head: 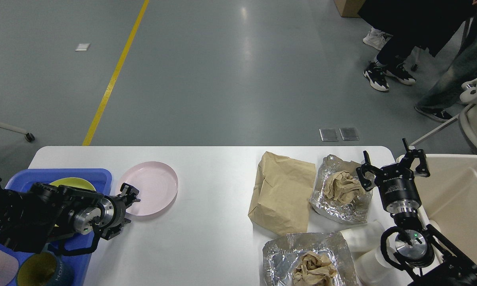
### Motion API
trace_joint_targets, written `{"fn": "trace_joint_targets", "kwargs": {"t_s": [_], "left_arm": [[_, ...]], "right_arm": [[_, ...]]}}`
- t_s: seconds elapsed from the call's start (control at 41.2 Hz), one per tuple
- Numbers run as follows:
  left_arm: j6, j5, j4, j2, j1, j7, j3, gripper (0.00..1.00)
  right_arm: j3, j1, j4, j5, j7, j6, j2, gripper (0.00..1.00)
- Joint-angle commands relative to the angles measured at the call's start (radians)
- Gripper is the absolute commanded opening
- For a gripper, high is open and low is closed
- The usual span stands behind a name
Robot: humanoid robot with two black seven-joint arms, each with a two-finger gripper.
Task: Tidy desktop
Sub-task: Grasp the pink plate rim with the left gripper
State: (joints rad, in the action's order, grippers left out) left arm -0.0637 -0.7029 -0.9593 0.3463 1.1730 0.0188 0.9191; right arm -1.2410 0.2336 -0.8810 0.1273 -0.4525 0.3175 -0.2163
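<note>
White desktop (pixel 206 238) spreading wide beneath both my claws.
My right claw (pixel 393 169) is hanging released beside crumpled foil (pixel 337 198); my left claw (pixel 130 194), reaching a pink plate (pixel 153 186), is too dark to judge.

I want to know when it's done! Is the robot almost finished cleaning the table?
Not yet. Done: a yellow plate and cups sit in the blue tray. In hand: the left gripper is at the pink plate. Left: the paper bag and foil wrappers remain on the desktop.
</note>
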Motion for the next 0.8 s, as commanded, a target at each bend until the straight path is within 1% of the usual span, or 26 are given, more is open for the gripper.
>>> {"fn": "trace_joint_targets", "kwargs": {"t_s": [0.0, 0.048, 0.097, 0.194, 0.315, 0.533, 0.679, 0.727, 0.776], "left_arm": [[0.004, -0.001, 0.004, 0.000, -0.004, 0.000, -0.006, 0.46], [0.005, -0.001, 0.004, 0.000, -0.004, 0.000, -0.006, 0.44], [0.005, -0.001, 0.004, 0.000, -0.003, 0.000, -0.006, 0.38], [0.005, -0.001, 0.002, 0.000, -0.004, -0.002, -0.009, 0.30], [0.005, -0.001, 0.002, 0.002, -0.010, -0.003, -0.014, 0.26], [0.007, -0.001, -0.001, 0.013, -0.023, -0.007, -0.019, 0.24], [0.007, -0.003, -0.004, 0.016, -0.030, -0.007, -0.037, 0.19], [0.007, -0.003, -0.006, 0.016, -0.029, -0.007, -0.037, 0.15], [0.007, -0.003, -0.006, 0.016, -0.029, -0.007, -0.037, 0.13]], "right_arm": [[0.000, 0.000, 0.001, 0.000, 0.000, 0.000, 0.000, 1.00], [0.000, 0.000, 0.001, 0.000, 0.000, 0.000, 0.000, 1.00], [0.000, 0.000, 0.001, -0.001, 0.000, 0.000, 0.000, 1.00], [0.000, 0.000, 0.001, 0.000, 0.000, 0.000, 0.000, 1.00], [0.000, 0.000, 0.001, 0.000, 0.000, 0.000, 0.000, 1.00], [0.000, 0.000, -0.001, 0.000, 0.000, 0.000, 0.000, 1.00], [0.000, 0.000, 0.001, 0.000, 0.000, 0.000, 0.000, 1.00], [0.000, 0.000, 0.001, 0.000, 0.000, 0.000, 0.000, 1.00], [0.000, 0.000, 0.001, -0.001, 0.000, 0.000, 0.000, 1.00]]}}
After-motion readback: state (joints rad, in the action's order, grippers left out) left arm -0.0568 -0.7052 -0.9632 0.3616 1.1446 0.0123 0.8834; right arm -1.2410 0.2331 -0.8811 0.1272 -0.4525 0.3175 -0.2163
